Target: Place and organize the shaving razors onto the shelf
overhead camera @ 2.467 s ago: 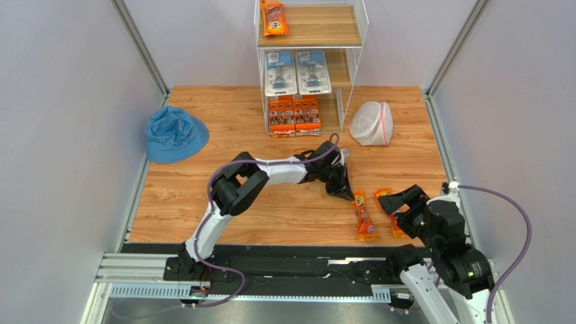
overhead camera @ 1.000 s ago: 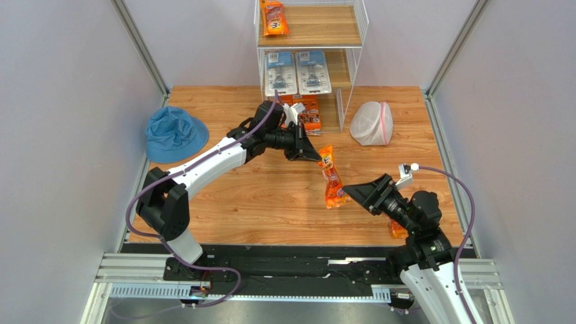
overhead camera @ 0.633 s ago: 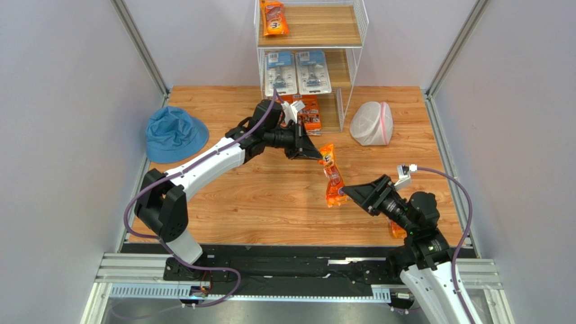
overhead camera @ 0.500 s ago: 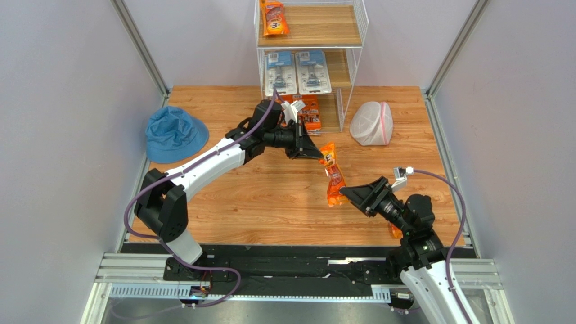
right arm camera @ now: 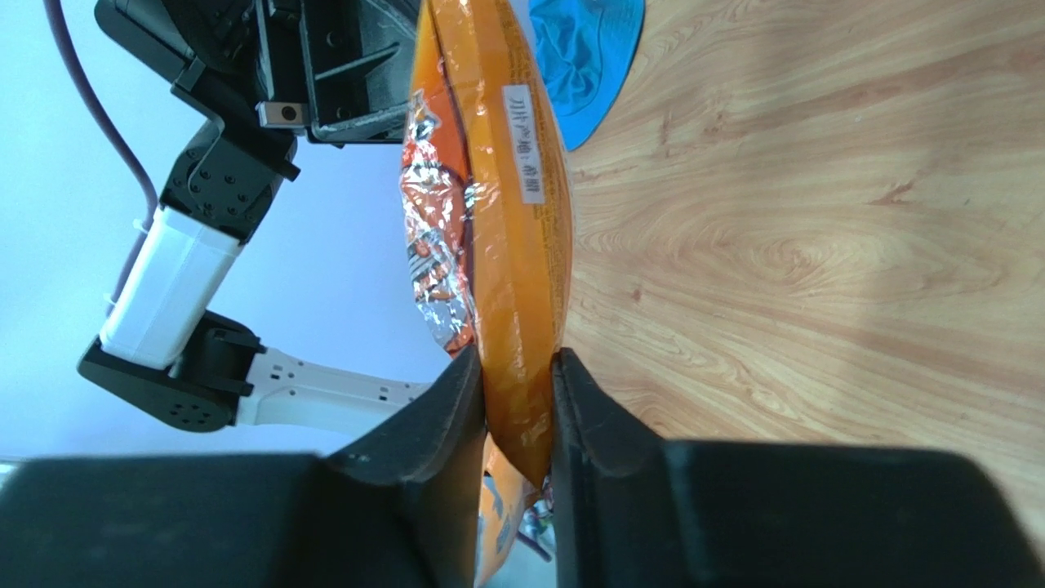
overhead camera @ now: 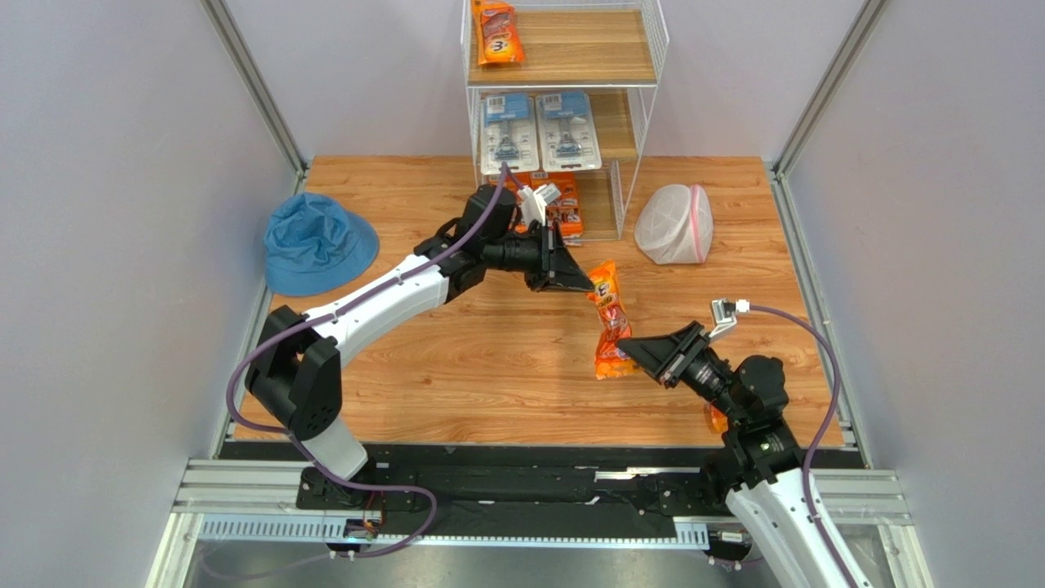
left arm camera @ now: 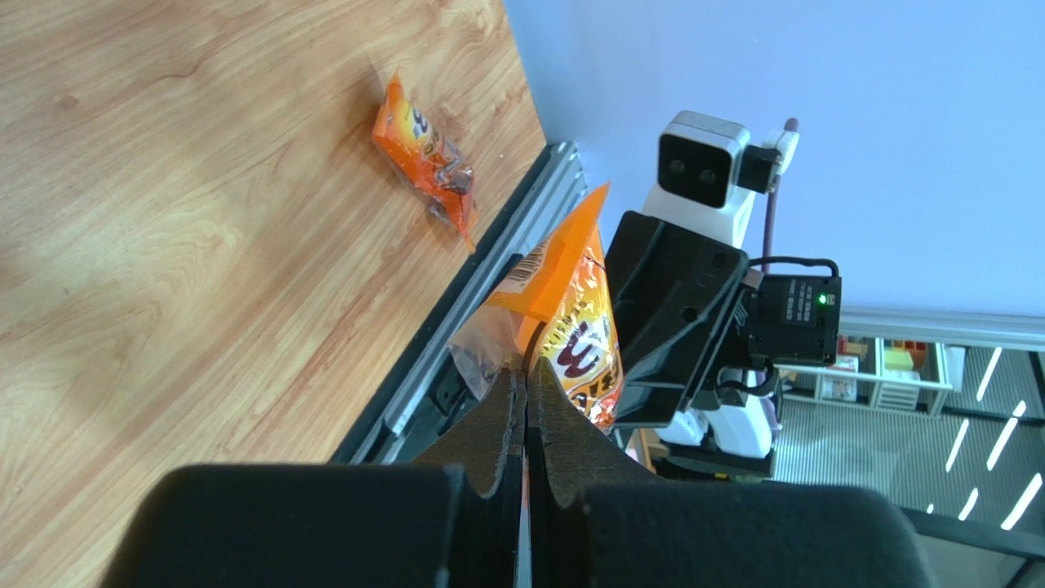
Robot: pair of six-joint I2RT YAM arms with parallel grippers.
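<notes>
A long orange razor bag (overhead camera: 608, 321) hangs in the air over the table, held at both ends. My left gripper (overhead camera: 586, 284) is shut on its thin top edge (left arm camera: 577, 331). My right gripper (overhead camera: 626, 352) is shut on its lower end, both fingers pressed against the orange film (right arm camera: 503, 184). A second orange bag (left arm camera: 423, 153) lies on the table near the right edge, mostly hidden behind my right arm in the top view. The shelf (overhead camera: 589, 49) at the back holds an orange bag (overhead camera: 497, 31) on top, two blister cards (overhead camera: 540, 132) below, and orange multi-packs (overhead camera: 564, 218) at the bottom.
A blue bucket hat (overhead camera: 317, 243) lies at the far left of the table. A white mesh bag with pink trim (overhead camera: 675, 224) sits right of the shelf's foot. Grey walls close in both sides.
My right gripper has closed on the bag's lower end. Earlier my left arm lifted the bag off the table toward the middle; it has now shifted slightly right.
</notes>
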